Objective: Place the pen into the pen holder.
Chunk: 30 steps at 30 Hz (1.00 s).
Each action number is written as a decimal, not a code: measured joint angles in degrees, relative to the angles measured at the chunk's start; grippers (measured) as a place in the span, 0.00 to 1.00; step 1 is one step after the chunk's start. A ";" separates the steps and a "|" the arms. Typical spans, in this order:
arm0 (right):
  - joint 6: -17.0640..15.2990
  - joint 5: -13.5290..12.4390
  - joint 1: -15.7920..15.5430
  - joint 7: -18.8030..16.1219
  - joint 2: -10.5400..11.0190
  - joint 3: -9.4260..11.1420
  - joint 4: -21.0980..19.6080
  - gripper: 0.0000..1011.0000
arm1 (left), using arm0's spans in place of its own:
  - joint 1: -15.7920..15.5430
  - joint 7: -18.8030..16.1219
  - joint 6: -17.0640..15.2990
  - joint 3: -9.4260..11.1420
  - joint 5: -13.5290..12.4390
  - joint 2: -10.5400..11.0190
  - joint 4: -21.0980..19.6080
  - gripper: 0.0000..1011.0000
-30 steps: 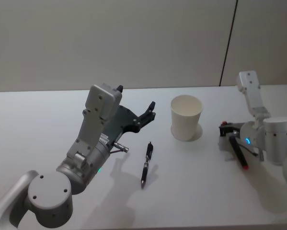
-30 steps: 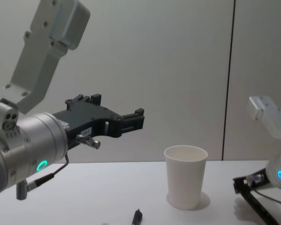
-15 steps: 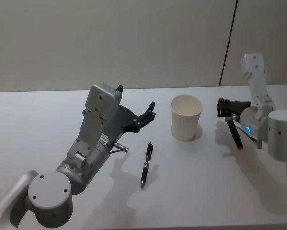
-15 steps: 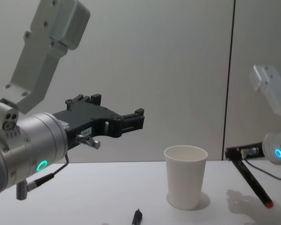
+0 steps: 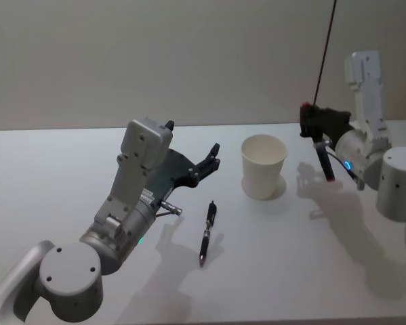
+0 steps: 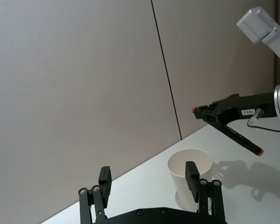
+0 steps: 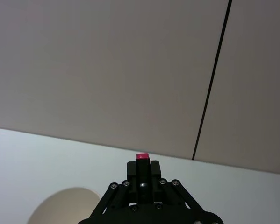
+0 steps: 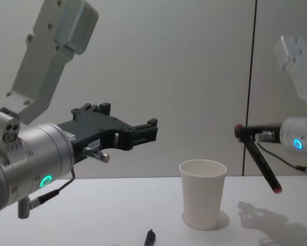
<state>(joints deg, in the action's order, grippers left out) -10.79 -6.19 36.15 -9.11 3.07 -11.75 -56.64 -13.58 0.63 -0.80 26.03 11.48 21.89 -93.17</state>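
The pen holder, a white paper cup (image 5: 264, 166) (image 8: 203, 192) (image 6: 178, 169) (image 7: 60, 207), stands upright on the white table (image 5: 67, 169). To its right and above the table, my right gripper (image 5: 311, 124) (image 8: 244, 131) (image 6: 210, 112) (image 7: 142, 171) is shut on a black pen (image 5: 322, 159) (image 8: 261, 161) (image 6: 242, 140) with red ends, tilted downward. Its top red end (image 7: 142, 157) sticks out past the fingers. Another black pen (image 5: 207, 231) (image 8: 149, 238) lies on the table left of the cup. My left gripper (image 5: 213, 157) (image 8: 143, 131) (image 6: 148, 178) hovers open, left of the cup.
A grey wall with a dark vertical seam (image 5: 322, 61) runs behind the table. Bare tabletop lies in front of the cup and around the lying pen.
My right gripper has lifted the red-ended pen off the table and carried it up and toward the cup. The left arm, the cup and the lying pen have not moved.
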 joint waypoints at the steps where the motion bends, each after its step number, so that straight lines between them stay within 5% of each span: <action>1: 1.60 -0.03 0.00 -0.30 -0.06 -0.06 -0.08 0.16 | 0.00 0.00 0.00 0.00 0.00 0.00 0.00 0.99; 17: 17.38 -0.94 2.40 -3.06 -1.54 -1.08 3.56 0.16 | 0.00 0.00 0.00 0.00 0.00 0.00 0.00 0.99; 30: 34.70 -2.33 8.20 -5.17 -4.59 -2.81 17.16 0.16 | 0.00 0.00 0.00 0.00 0.00 0.00 0.00 0.99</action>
<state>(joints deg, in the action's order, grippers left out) 23.91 -8.52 44.35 -14.28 -1.52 -14.56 -39.48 -13.59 0.63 -0.79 26.02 11.48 21.89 -93.18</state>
